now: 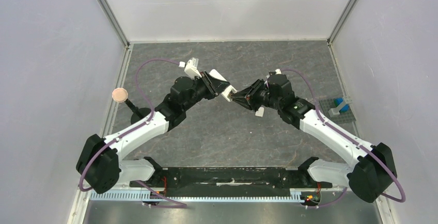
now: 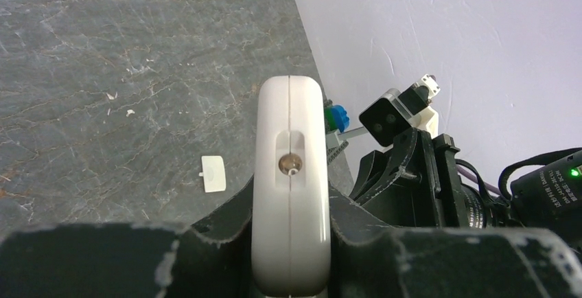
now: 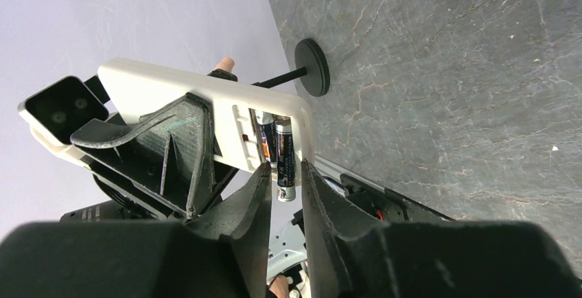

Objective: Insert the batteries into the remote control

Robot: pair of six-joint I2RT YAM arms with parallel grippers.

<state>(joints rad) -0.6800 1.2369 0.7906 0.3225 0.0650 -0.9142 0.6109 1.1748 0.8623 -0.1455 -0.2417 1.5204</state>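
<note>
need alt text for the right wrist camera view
Black fingers of the right gripper flank the end of a battery that sticks out of the opened back of the white remote control, beside a second battery already seated. The left gripper clamps the remote; behind are a dark grey stone-patterned table and a black round-based stand.

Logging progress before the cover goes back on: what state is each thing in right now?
remote control: clamped in the left pincer, battery bay open.
first battery: seated in the bay.
second battery: partly in the bay, one end sticking out past the remote's edge, closely flanked by the right pincer; grip unclear.
battery cover: off, lying flat on the table.
</note>
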